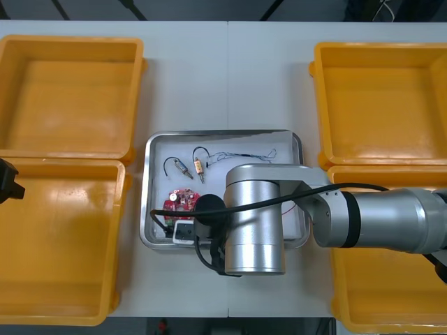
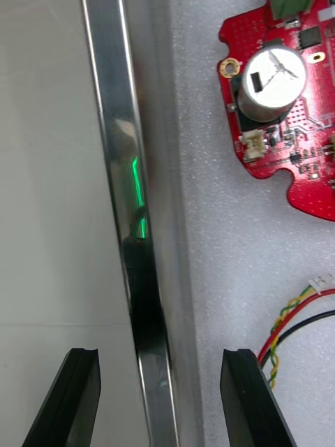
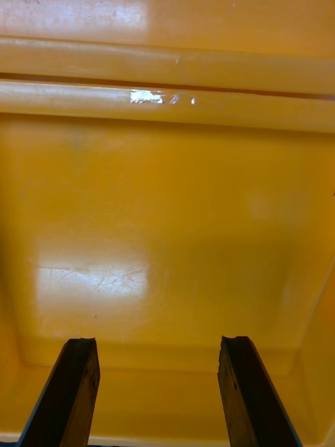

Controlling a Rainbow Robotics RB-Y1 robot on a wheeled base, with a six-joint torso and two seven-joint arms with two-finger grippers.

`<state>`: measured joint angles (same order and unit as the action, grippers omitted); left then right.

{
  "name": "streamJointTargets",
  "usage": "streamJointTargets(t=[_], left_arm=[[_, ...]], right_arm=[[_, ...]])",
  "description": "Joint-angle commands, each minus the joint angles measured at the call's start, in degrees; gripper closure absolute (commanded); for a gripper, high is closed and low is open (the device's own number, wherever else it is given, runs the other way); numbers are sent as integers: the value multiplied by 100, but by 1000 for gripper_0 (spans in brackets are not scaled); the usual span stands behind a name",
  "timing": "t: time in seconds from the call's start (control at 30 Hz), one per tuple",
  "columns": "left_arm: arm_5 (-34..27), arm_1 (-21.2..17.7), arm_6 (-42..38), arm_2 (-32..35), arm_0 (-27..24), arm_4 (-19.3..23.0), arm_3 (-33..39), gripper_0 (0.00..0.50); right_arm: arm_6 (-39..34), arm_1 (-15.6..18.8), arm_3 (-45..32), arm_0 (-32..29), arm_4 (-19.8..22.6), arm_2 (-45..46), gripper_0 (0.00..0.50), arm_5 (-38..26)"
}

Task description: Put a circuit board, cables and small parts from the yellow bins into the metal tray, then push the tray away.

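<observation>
Tabletop pale, yellow bins paired at 9 and 3 o'clock of the white-lined metal tray. Inside: red circuit board at 7 o'clock, two small metal parts at 11, blue-white cable at 1. Right claw, spread, straddles the tray's rim near a red-yellow cable; its arm hides the 5 o'clock corner. Left claw, spread, hangs inside a 9 o'clock bin.

Light surface, laid out.
Two yellow bins along each side edge; a metal tray between them.
</observation>
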<state>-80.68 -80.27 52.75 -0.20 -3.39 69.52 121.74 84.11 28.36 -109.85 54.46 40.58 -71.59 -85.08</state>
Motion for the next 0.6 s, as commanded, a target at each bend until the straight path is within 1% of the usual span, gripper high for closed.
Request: streamJointTargets(t=[0.03,0.3,0.6], left_arm=[[52,-244,-257,195,102,-61,105,0],[52,-244,-257,195,102,-61,105,0],[52,-244,-257,195,102,-61,105,0]], right_arm=[[149,-173,-54,162,-138,-136,0,53],[184,-181,-46,-58,-385,-189,0,53],[167,-199,16,-111,-376,-242,0,53]])
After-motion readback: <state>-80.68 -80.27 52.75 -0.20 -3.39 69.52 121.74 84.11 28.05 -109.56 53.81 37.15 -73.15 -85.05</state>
